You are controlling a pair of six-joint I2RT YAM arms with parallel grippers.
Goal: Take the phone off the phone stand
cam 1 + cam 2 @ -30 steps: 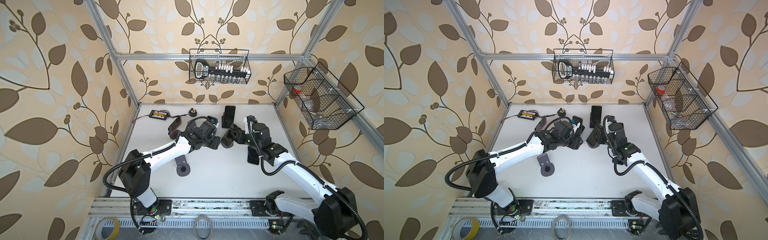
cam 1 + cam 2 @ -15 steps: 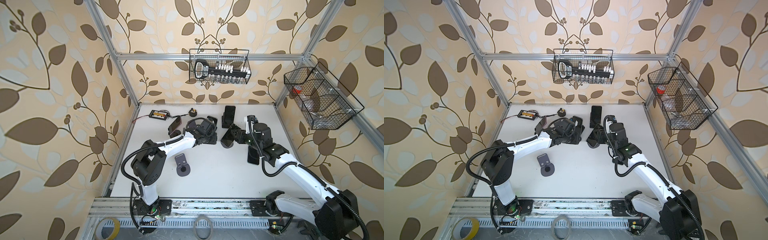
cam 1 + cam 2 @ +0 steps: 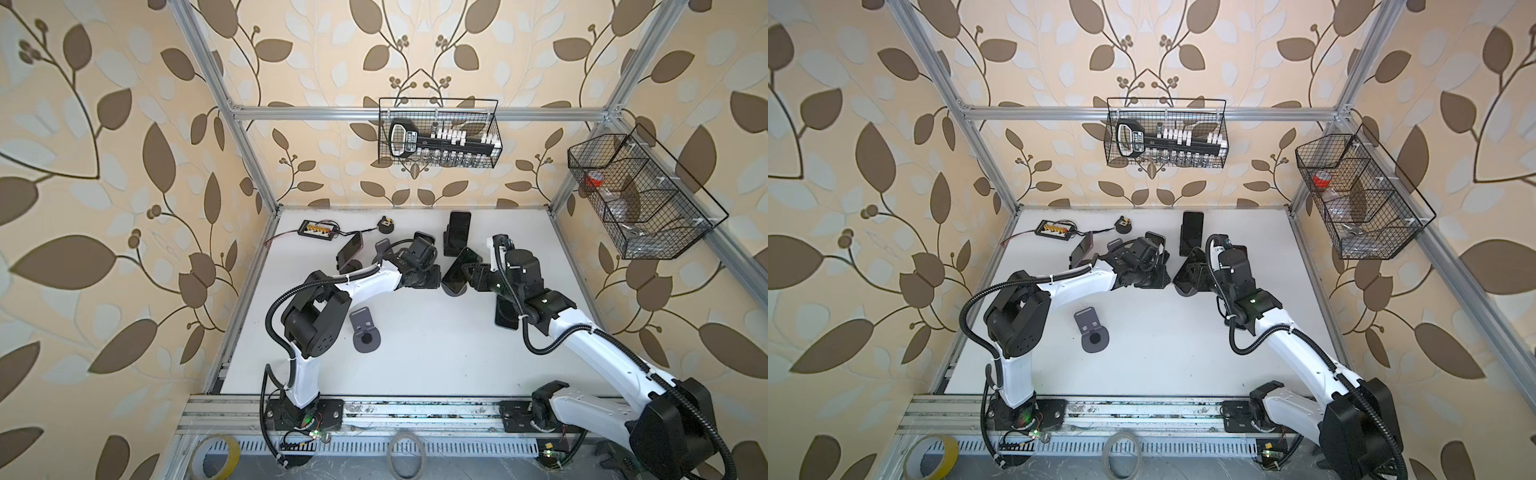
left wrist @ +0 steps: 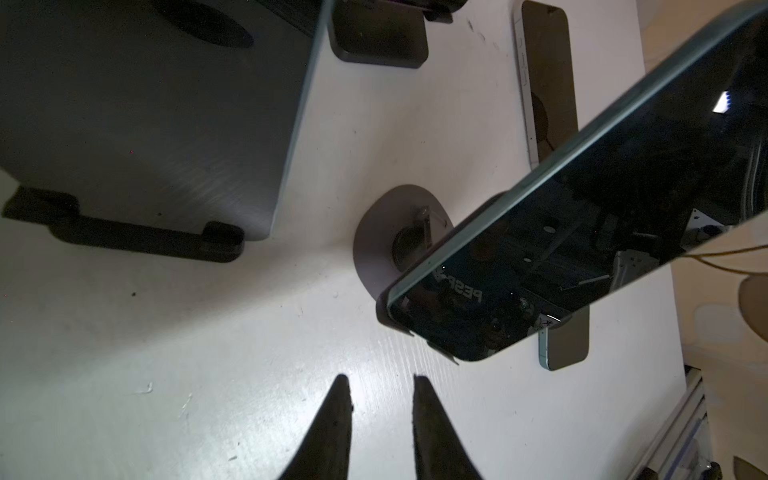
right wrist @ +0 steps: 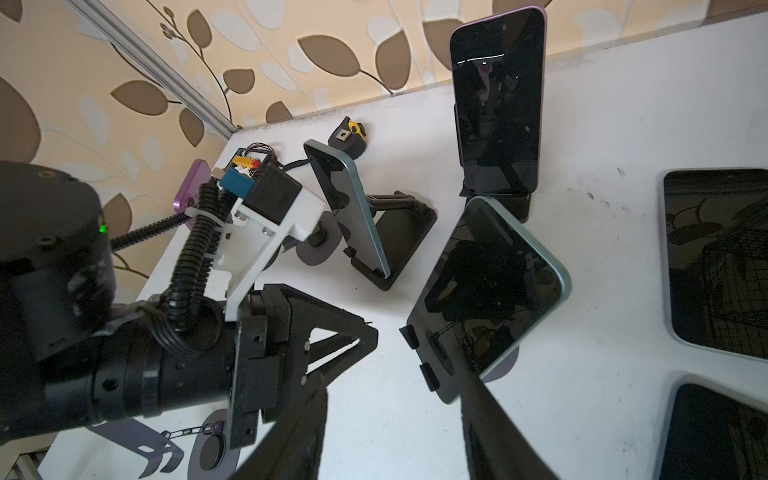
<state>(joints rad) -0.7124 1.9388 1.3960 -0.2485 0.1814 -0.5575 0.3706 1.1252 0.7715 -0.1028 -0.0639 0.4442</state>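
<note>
Left wrist: left pincer (image 4: 380, 399) narrowly parted, empty; phone (image 4: 582, 232) just ahead, leaning on stand (image 4: 374, 237), long axis slanting up from stand's lip.
Right wrist: right pincer (image 5: 392, 380) spread, empty, one side at phone's lower corner by stand (contact unclear).
In a top view: phone (image 3: 456, 272) on stand between both pincers; right arm looks nearer, likely its grab.

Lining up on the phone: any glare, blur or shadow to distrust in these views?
Left wrist view: the phone screen is a black mirror with one bright glint; the dark slab near the lens is soft. Right wrist view: the phone reflects darkly; the right gripper is a blurred silhouette. Both top views: sharp, evenly lit, table shadows soft.
</note>
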